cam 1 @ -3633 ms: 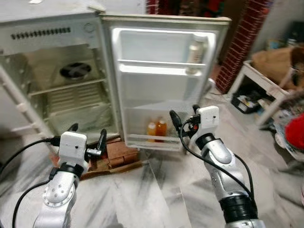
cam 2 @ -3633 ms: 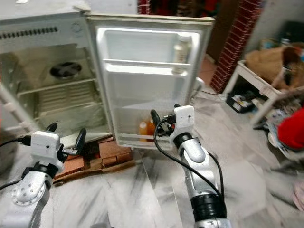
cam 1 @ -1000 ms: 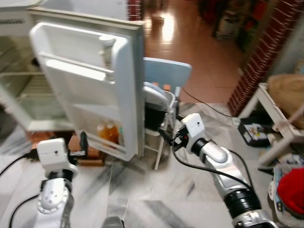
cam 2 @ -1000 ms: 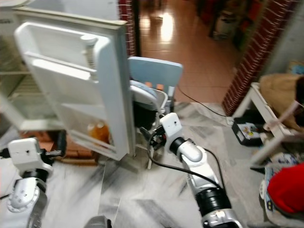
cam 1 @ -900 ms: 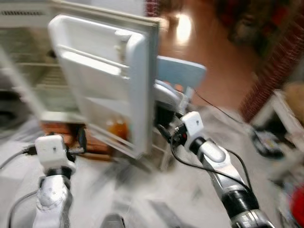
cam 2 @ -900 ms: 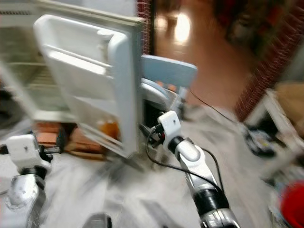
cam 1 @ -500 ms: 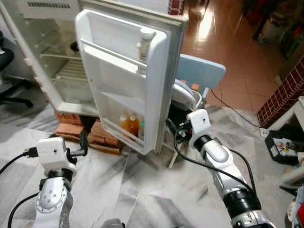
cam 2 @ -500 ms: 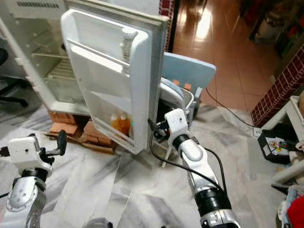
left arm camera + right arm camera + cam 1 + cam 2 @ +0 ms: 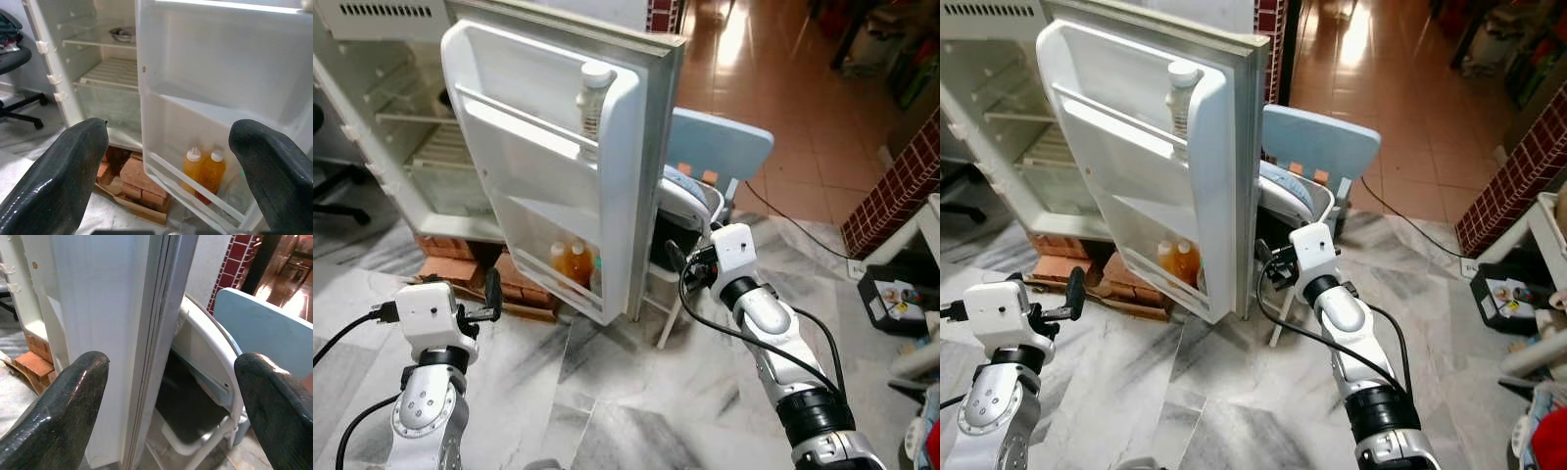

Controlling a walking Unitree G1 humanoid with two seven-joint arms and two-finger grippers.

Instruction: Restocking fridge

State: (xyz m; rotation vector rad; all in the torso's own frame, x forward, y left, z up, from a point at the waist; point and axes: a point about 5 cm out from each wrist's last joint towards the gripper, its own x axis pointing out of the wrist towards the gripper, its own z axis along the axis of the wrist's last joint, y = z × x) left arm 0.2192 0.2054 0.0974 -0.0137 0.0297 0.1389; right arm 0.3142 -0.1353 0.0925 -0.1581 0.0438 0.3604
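**Fridge door swung partway, both grippers empty**

Since half a second ago the view has shifted right, so the fridge door sits further left. The right gripper hovers at the door's outer edge, fingers spread, before a blue chair. The left gripper faces the door's inside, fingers spread. Two orange bottles stand in the door's bottom shelf, a white bottle in its top shelf.
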